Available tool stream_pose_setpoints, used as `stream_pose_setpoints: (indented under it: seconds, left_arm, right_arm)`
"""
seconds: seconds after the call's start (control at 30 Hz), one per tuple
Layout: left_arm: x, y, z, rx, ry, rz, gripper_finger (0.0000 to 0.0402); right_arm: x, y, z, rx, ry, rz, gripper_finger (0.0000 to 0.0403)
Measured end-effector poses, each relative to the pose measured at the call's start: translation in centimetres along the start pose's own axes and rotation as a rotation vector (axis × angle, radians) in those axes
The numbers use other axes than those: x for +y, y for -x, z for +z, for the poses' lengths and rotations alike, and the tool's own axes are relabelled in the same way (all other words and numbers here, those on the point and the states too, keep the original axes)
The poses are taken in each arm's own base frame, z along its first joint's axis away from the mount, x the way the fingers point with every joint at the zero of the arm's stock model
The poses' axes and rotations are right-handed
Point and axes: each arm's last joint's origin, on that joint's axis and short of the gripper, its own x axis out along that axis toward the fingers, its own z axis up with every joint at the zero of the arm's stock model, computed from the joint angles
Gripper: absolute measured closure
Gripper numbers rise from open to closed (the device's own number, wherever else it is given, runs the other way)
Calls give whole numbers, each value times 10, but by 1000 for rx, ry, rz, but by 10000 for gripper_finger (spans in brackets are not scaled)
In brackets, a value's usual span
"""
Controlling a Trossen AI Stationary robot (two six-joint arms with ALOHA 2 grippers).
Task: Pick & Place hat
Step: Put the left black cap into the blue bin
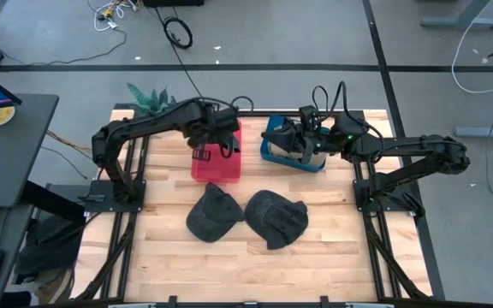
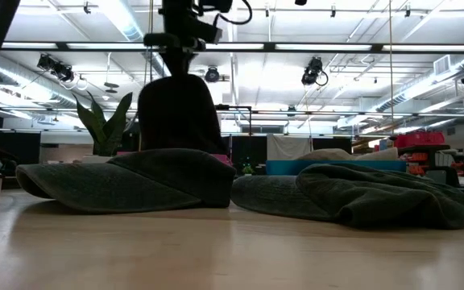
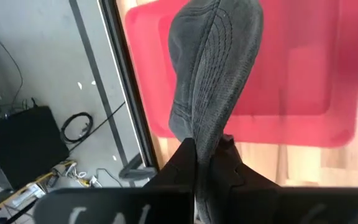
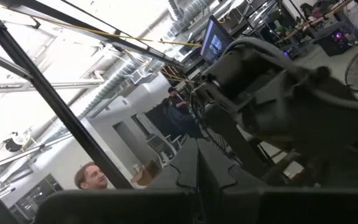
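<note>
Several dark grey hats are in view. Two lie flat on the wooden table, one in the middle point(image 1: 212, 214) and one to its right point(image 1: 276, 219); both show in the low view point(image 2: 127, 181) point(image 2: 361, 193). My left gripper point(image 1: 205, 144) is shut on a third hat point(image 3: 213, 68) over the red bin point(image 1: 216, 162). My right gripper point(image 1: 291, 141) is over the blue bin point(image 1: 294, 158) and is shut on nothing. My left gripper pinches an edge of the hat point(image 3: 207, 146) between its two fingers, coming from above. The hat point(image 2: 176, 113) hangs below the fingers, folded narrow, over the red bin's inside point(image 3: 303, 74). My right gripper has nothing between its two fingers. The fingers point about level toward the table's left.
The red and blue bins stand side by side at the table's far edge. A green plant point(image 1: 148, 98) stands behind the far left corner. Bare wood lies in front of the two lying hats. A person point(image 4: 92, 177) shows in the room beyond.
</note>
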Motion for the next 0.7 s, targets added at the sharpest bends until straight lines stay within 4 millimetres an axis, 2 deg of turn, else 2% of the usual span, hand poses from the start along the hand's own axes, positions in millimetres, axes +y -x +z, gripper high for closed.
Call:
stream_pose_setpoints:
  seconds: [0.17,0.7]
  left_arm:
    - [9,-8,5,-39,9,26,390]
    - [29,-19,-14,13,83,-40,390]
  right_arm:
    - [0,0,0,4,0,-4,401]
    - [-1,0,-2,16,-9,-15,402]
